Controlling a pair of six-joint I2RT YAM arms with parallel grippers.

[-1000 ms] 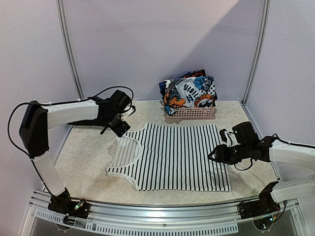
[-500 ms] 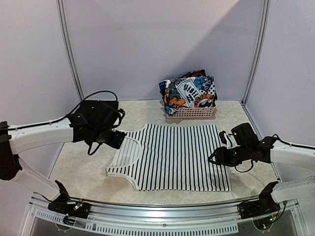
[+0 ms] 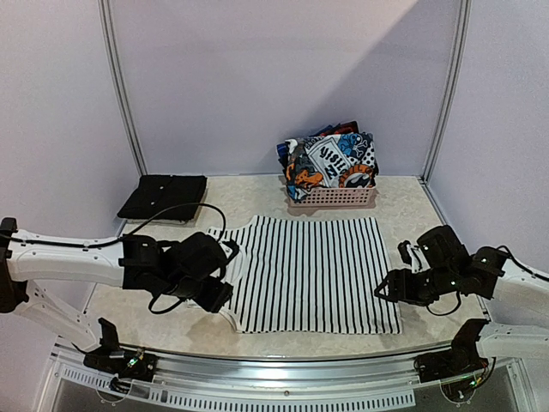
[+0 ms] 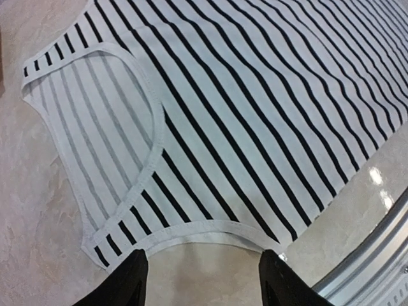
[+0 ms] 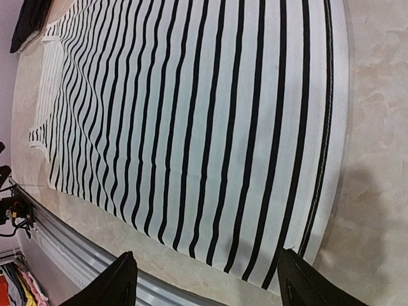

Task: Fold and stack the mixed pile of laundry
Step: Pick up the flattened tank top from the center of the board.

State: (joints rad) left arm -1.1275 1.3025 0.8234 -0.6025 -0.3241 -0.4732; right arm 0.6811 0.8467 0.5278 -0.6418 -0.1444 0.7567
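Observation:
A white tank top with thin black stripes (image 3: 304, 270) lies flat on the table; it also shows in the left wrist view (image 4: 242, 121) and the right wrist view (image 5: 210, 127). My left gripper (image 3: 219, 294) is open and empty over the near armhole edge (image 4: 204, 229). My right gripper (image 3: 384, 290) is open and empty above the near right hem corner (image 5: 290, 245). A folded black garment (image 3: 165, 196) lies at the back left. Graphic-print clothes (image 3: 330, 161) fill the pink basket (image 3: 333, 198).
The metal rail (image 3: 283, 390) runs along the table's near edge. The basket stands at the back centre against the wall. Frame posts (image 3: 124, 94) rise at the back corners.
My left arm has swung from the back left toward the near side, uncovering the folded black garment, and now hovers at the top's near-left edge. My right gripper has shifted slightly nearer.

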